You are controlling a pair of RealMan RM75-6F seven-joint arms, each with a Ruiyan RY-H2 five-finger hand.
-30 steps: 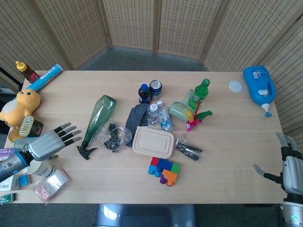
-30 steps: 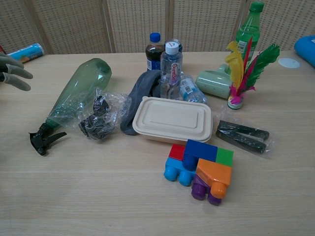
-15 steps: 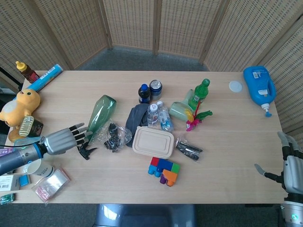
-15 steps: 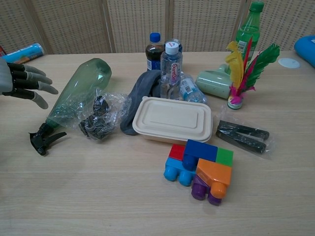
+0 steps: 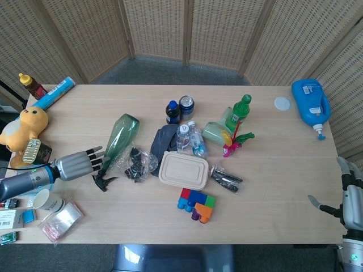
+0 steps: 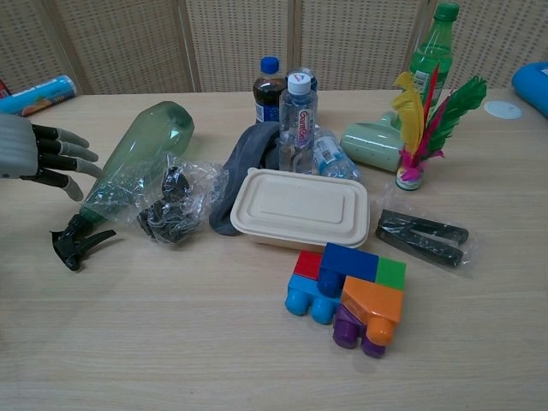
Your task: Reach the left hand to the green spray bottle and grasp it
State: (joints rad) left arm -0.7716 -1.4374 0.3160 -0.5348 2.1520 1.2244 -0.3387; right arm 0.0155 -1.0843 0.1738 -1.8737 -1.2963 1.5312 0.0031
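Woven screens back a pale wooden worktop [image 5: 272, 170] where the left hand [image 5: 74, 165], fingers spread and empty, nears the translucent green plastic spray bottle [image 5: 118, 140] lying on its side, seemingly light, smooth and slippery, best gripped around its narrowing near-left neck.

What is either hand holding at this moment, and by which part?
Nothing is held. The left hand is open, its fingertips right beside the green spray bottle near its neck end, not wrapped around it. The right hand is open at the table's edge.

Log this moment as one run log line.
left hand: open, beside green spray bottle | bottle: lying, ungrasped | right hand: open, idle
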